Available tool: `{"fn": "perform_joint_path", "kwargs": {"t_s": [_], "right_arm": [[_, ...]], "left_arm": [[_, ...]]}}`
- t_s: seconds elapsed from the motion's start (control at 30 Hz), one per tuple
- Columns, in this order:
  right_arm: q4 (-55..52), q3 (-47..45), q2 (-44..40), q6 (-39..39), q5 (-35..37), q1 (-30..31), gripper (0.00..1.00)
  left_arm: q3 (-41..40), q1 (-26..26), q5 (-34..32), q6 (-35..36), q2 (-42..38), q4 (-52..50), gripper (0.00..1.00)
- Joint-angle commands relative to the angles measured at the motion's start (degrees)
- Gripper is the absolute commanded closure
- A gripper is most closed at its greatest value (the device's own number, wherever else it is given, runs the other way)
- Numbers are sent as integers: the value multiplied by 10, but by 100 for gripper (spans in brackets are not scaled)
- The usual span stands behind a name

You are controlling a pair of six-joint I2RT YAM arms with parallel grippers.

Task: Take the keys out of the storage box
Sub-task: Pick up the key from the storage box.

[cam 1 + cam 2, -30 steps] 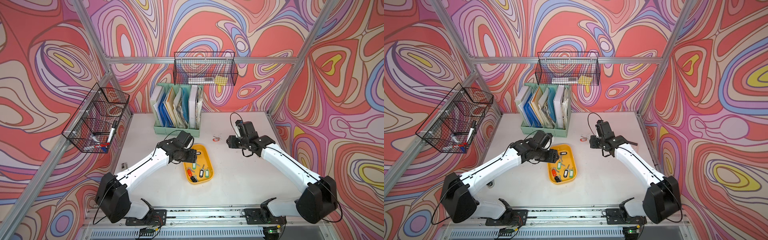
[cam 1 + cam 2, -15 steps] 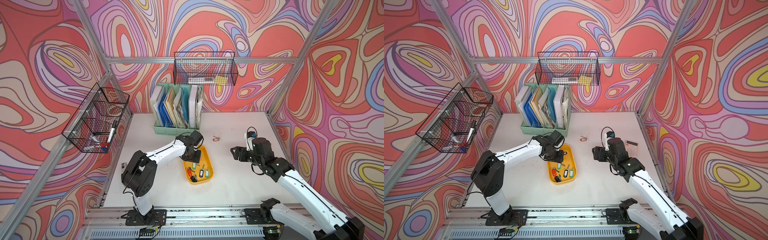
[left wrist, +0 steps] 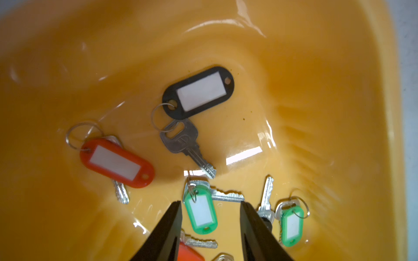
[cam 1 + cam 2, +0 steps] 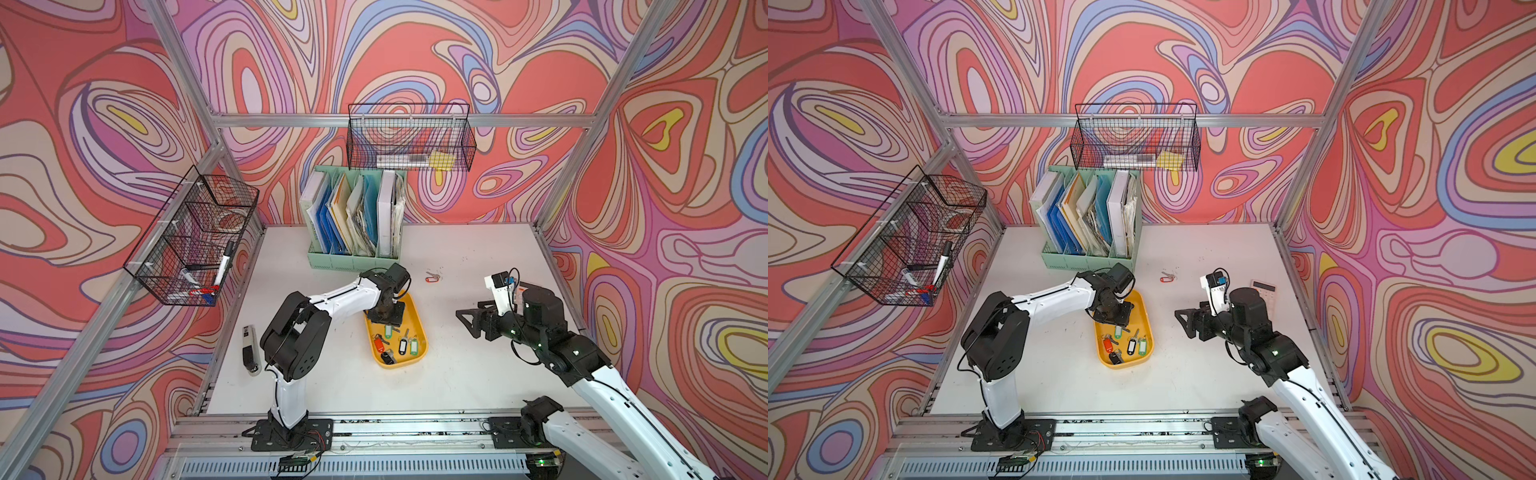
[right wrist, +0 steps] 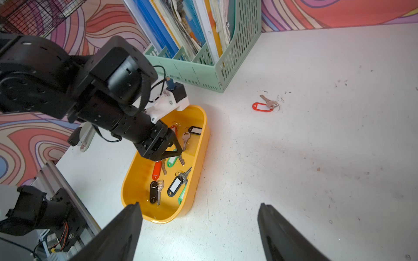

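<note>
The yellow storage box (image 4: pixel 424 340) (image 4: pixel 1151 332) sits mid-table with several keys (image 4: pixel 401 345) lying in it. My left gripper (image 4: pixel 386 318) (image 3: pixel 210 204) points down into its far end. It is open, and its jaws straddle a green-tagged key (image 3: pixel 201 212) without touching it. A black-tagged key (image 3: pixel 199 92), a red-tagged key (image 3: pixel 116 162) and another green-tagged one (image 3: pixel 291 222) lie nearby. A red-tagged key (image 4: pixel 432 277) (image 5: pixel 263 106) lies on the table beyond the box. My right gripper (image 4: pixel 467 322) (image 5: pixel 199 204) hovers open and empty, right of the box.
A mint green file organiser (image 4: pixel 353 232) stands at the back, close behind the box. Black wire baskets hang on the back wall (image 4: pixel 409 137) and the left wall (image 4: pixel 191 237). A stapler (image 4: pixel 250 351) lies at the table's left edge, and a calculator (image 4: pixel 1264 291) at the right.
My left gripper has come down into the box's far end and its jaws have narrowed. My right arm has pulled back from the loose red-tagged key toward the front right, and its jaws have widened.
</note>
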Motion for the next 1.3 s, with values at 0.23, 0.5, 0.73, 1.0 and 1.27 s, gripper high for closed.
{"fn": "perform_joint_path", "kwargs": {"t_s": [0.23, 0.5, 0.73, 1.0, 1.27], "right_arm": [[4, 2, 29, -34, -35, 1, 15], [21, -2, 38, -34, -39, 1, 15], [28, -3, 40, -39, -38, 1, 15], [37, 2, 47, -46, -35, 1, 15], [37, 10, 36, -46, -43, 1, 15]], "left_arm": [[30, -1, -35, 10, 40, 2, 60], [31, -1, -46, 13, 45, 1, 74], [23, -1, -50, 13, 35, 1, 92], [10, -1, -51, 20, -17, -13, 100], [8, -13, -38, 28, -116, -33, 100]]}}
